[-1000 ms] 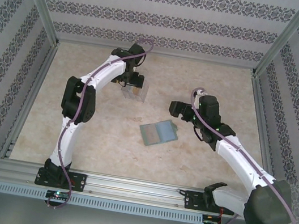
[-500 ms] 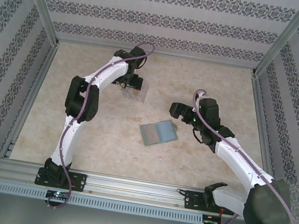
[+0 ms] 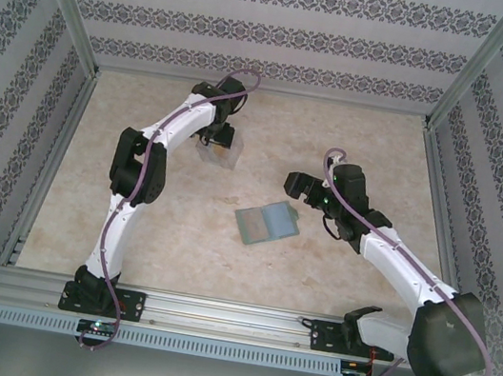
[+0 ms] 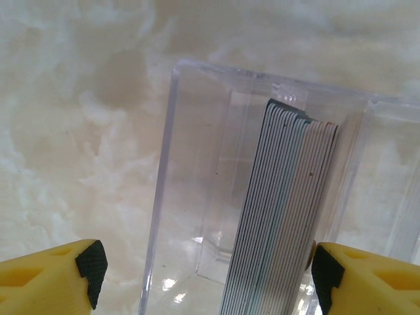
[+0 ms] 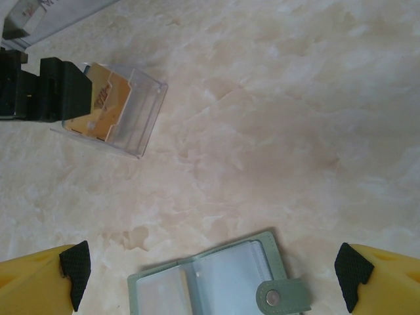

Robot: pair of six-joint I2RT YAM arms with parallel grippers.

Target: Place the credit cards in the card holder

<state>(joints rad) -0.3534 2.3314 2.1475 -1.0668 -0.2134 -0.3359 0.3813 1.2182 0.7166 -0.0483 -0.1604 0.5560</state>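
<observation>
The credit cards (image 4: pixel 289 216) stand on edge as a tight stack of pale and grey cards inside a clear plastic stand (image 4: pixel 184 197) at the back of the table. An orange-yellow card (image 5: pixel 105 102) faces outward from the stand (image 5: pixel 141 121). My left gripper (image 4: pixel 207 272) is open and straddles the stand. Its right fingertip (image 4: pixel 328 269) sits against the stack's edge, and its left fingertip (image 4: pixel 88 266) is off the wall. The card holder (image 3: pixel 266 221), sage green, lies open flat mid-table. My right gripper (image 5: pixel 210 275) hovers open above the table behind the card holder (image 5: pixel 216 279), holding nothing.
The marble tabletop (image 3: pixel 137 233) is walled by patterned panels and an aluminium frame (image 3: pixel 75 33). The holder's snap tab (image 5: pixel 282 296) points right. Bare table lies between the stand (image 3: pixel 224 153) and the holder.
My left gripper has shifted slightly over the clear stand and its jaws have narrowed a little. The right arm has shifted only slightly; the card holder has not moved.
</observation>
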